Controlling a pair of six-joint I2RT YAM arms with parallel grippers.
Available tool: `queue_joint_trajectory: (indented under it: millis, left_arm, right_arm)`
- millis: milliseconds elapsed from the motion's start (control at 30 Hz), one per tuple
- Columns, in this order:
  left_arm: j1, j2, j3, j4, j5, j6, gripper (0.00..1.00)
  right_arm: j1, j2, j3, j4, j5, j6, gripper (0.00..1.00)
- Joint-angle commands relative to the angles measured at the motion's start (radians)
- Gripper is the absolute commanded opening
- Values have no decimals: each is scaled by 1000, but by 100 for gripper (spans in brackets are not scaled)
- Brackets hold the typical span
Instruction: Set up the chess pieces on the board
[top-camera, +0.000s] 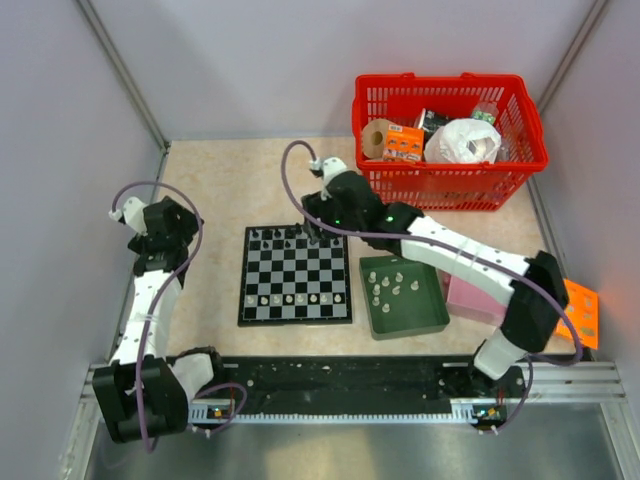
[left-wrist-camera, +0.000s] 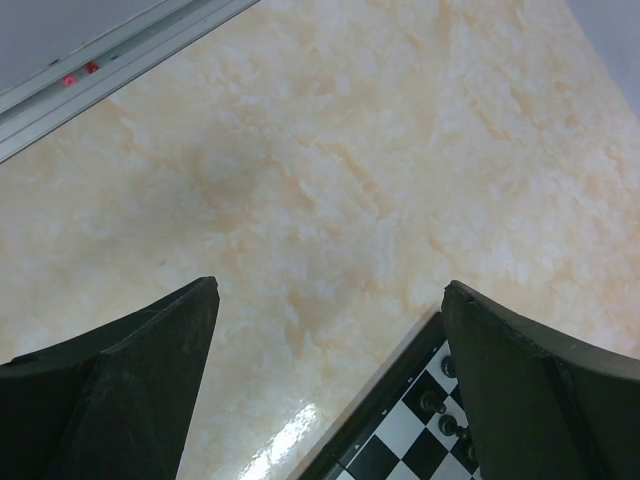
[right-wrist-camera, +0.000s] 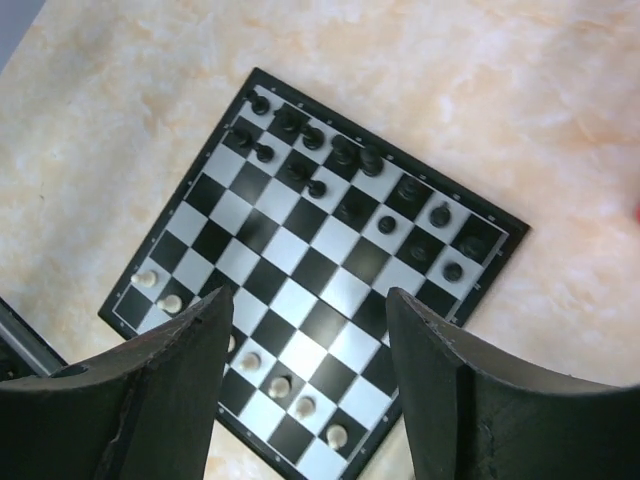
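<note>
The checkered board (top-camera: 295, 275) lies mid-table. Several black pieces (top-camera: 285, 237) stand on its far rows and several whitish pieces (top-camera: 283, 299) along its near row. More whitish pieces (top-camera: 392, 287) lie in the dark green tray (top-camera: 402, 297) to its right. My right gripper (top-camera: 318, 232) hovers over the board's far right part, open and empty; its wrist view looks down on the board (right-wrist-camera: 310, 265) with black pieces (right-wrist-camera: 345, 155) far and whitish ones (right-wrist-camera: 280, 385) near. My left gripper (top-camera: 160, 225) is open and empty, left of the board; its view shows a board corner (left-wrist-camera: 420, 410).
A red basket (top-camera: 450, 140) with packaged goods stands at the back right. A pink box (top-camera: 475, 297) lies right of the tray, with an orange packet (top-camera: 580, 312) beyond it. Walls close in on both sides and behind.
</note>
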Motion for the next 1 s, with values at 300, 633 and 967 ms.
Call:
queue_joint_trajectory:
  millis: [300,633,967]
  left_arm:
    - [4,70,99,80,123,49,99]
    - [4,127,115,98,137,52,99]
    - [4,128,97,109,136,53,99]
  right_arm:
    - [-154,-453,-438,-38,94,114,64]
    - [-177,-522,-561,-219,110,238,53]
    - [-300,-478,-668,-141,60,224,44]
